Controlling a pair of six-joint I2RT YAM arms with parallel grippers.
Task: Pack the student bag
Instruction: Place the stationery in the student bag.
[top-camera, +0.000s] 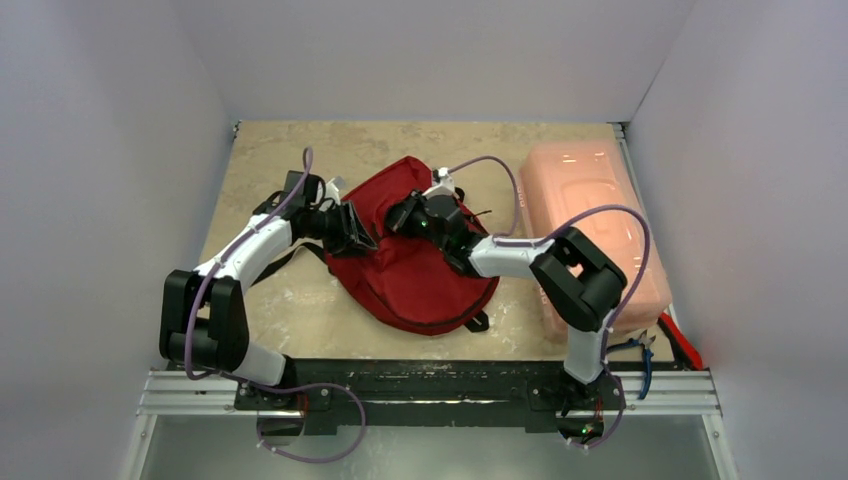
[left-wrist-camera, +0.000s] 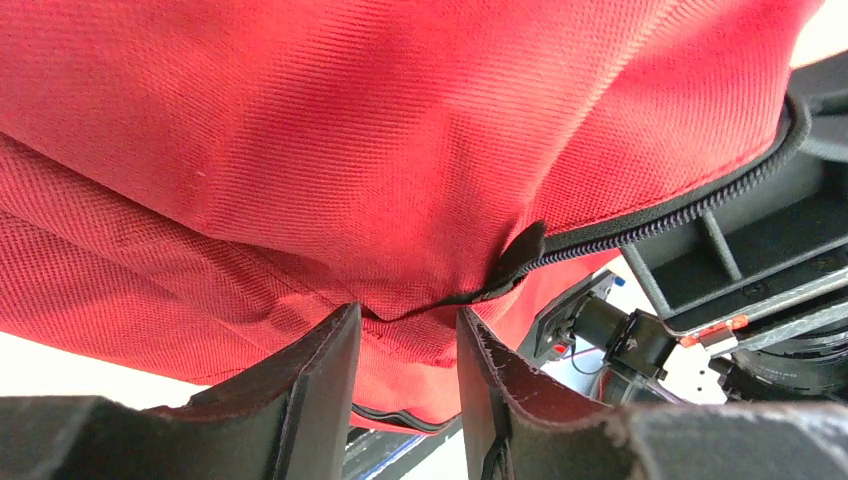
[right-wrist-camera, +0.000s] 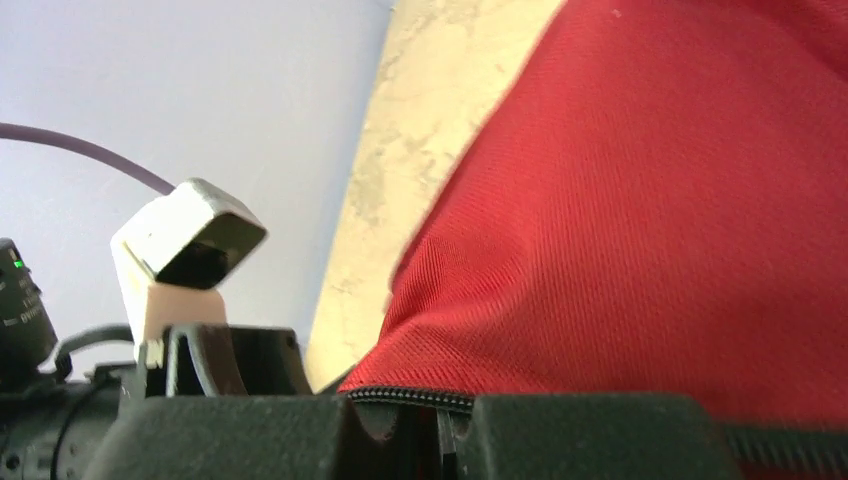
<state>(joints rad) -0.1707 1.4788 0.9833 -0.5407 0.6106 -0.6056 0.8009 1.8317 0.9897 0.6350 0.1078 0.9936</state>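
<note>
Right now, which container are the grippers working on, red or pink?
The dark red backpack: left gripper and right gripper are both on it. The pink box has no gripper at it.

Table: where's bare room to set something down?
Bare table: the far strip behind the bag, and the near patch between the left arm and the bag. Crowded: the middle, where left gripper and right gripper meet on the bag; the box fills the right side.
</note>
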